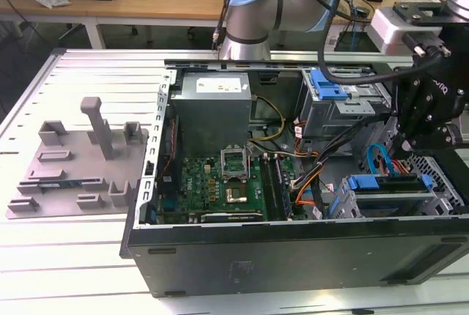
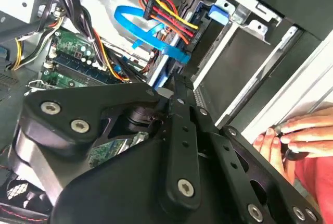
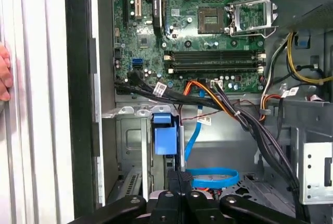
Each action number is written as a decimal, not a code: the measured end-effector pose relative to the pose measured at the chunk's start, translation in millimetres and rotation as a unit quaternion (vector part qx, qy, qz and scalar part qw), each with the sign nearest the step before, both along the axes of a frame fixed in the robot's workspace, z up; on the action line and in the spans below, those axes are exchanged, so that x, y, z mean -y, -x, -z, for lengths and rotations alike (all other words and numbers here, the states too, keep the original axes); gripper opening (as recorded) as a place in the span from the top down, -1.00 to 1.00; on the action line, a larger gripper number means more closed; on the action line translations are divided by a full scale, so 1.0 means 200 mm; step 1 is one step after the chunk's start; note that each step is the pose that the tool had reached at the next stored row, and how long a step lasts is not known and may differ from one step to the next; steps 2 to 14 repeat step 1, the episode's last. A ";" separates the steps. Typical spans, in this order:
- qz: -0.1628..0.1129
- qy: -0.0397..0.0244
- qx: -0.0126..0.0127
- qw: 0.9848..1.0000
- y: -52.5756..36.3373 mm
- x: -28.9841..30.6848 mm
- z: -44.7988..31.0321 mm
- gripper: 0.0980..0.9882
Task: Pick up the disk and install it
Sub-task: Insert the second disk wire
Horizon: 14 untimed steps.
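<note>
Setup: open case (image 1: pixel 293 253) lying on the slatted table (image 1: pixel 88 73), motherboard (image 1: pixel 220 179) facing up. Grey fixture plate (image 1: pixel 77 161) sits at 9 o'clock of the case and is not in play.

Gripper (image 1: pixel 404 152): hangs over the drive-bay end of the case, at 3 o'clock of the motherboard. In both wrist views the fingers (image 3: pixel 174 185) are drawn together with no gap. Nothing can be seen pinched between them, so I judge the gripper to be carrying nothing.

Disk (image 1: pixel 387 185): appears to sit edge-up in the cage (image 1: pixel 440 183) at the case corner, with its blue frame showing along the upper edge. In the first wrist view, the blue end of the disk (image 3: pixel 166 135) stands in the cage slot just beyond the fingertips. Whether it is fully seated cannot be told.

Key relation, from the exterior view:
- The disk lies at about 7 o'clock from the gripper, close below it. Contact is not confirmed.
- The disk's long axis runs roughly 9 to 3, along the case's near wall.
- The closed fingers line up with the blue end of the disk rather than with its flat faces.

Other notes:
- A blue cable (image 3: pixel 210 177) loops loose beside the fingertips and is a possible snag.
- A second blue clip (image 1: pixel 326 84) sits in the upper bay at 10 o'clock of the gripper, well apart from it. It is not the target.
- A person's hands hold a small dark object outside the case wall, near the gripper's side.
</note>
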State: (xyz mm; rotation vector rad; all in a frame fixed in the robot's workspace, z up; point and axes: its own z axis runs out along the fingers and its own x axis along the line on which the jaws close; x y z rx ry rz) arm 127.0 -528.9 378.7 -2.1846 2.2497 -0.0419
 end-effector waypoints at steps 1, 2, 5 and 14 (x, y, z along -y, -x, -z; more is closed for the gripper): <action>0.000 0.000 0.000 1.000 0.000 0.000 0.000 0.98; 0.000 0.000 0.000 1.000 0.000 0.000 0.000 0.98; 0.000 0.000 0.000 1.000 0.000 0.000 0.000 0.98; 0.000 0.000 0.000 1.000 0.000 0.000 0.000 0.98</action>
